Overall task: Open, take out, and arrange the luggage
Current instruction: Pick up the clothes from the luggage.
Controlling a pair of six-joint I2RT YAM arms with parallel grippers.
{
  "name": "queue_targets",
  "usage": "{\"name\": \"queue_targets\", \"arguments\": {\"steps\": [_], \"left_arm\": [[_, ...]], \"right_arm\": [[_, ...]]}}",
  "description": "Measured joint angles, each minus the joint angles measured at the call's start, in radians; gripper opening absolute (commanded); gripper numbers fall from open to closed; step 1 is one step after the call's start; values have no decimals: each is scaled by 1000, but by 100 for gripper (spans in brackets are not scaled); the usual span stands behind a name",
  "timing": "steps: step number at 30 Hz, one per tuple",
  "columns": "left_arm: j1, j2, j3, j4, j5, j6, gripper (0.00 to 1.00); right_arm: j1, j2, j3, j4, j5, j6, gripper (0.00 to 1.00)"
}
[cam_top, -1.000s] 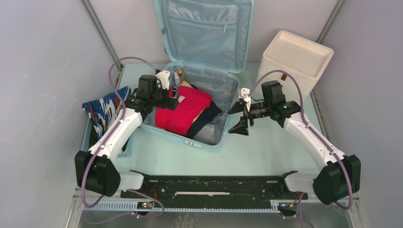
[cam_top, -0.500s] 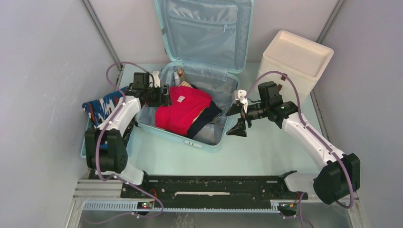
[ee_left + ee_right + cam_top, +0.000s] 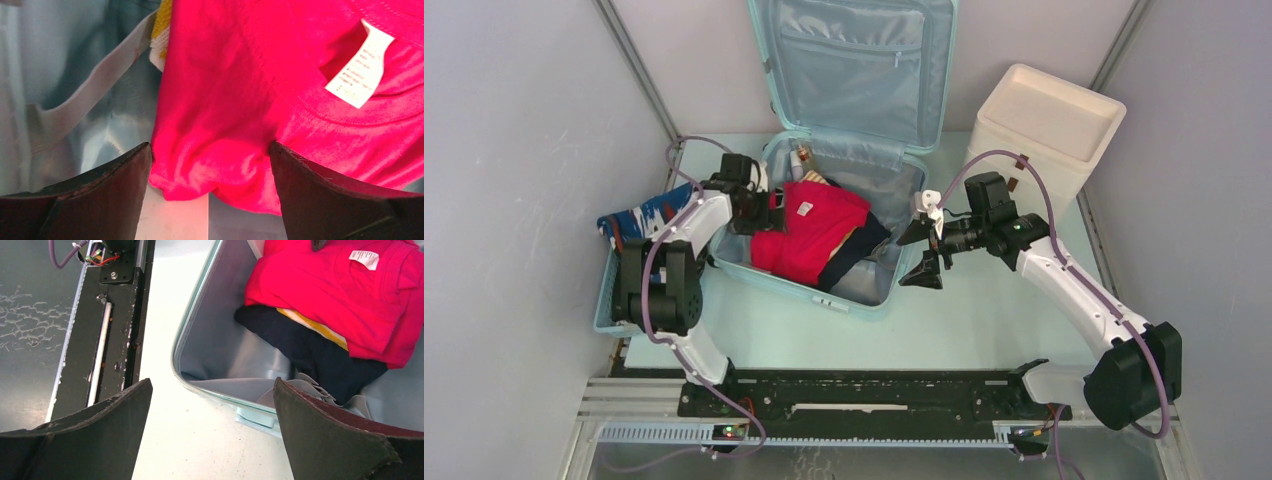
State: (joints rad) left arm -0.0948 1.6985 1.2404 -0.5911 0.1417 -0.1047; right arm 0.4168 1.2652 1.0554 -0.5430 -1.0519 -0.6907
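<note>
Pale green tabletop [image 3: 984,320] carries the luggage [image 3: 854,70], open, lid propped up. Left end effector [image 3: 764,205] released, jaws straddling red T-shirt [image 3: 819,230] edge inside; right end effector [image 3: 909,258] released, just outside the rim

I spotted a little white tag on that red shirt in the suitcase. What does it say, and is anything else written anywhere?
White tag on the red shirt: rows of print, too blurred to read.
Small pale plate on the near rim of the luggage: dark marks, too small to read.
No other writing, brand, number or sign shows in any view.
</note>
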Motion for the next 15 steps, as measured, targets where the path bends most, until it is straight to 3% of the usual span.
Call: {"name": "queue_targets", "arguments": {"steps": [4,6,11,15], "left_arm": [[1,53,19,-12,23,0,91],[2,63,30,-21,35,0,85],[6,69,34,-24,82,-3,57],[6,71,47,-34,111,-5,22]], "right_arm": [[0,0,0,0,0,0,100],[0,0,0,0,0,0,100],[0,0,0,0,0,0,100],[0,0,0,0,0,0,100]]}}
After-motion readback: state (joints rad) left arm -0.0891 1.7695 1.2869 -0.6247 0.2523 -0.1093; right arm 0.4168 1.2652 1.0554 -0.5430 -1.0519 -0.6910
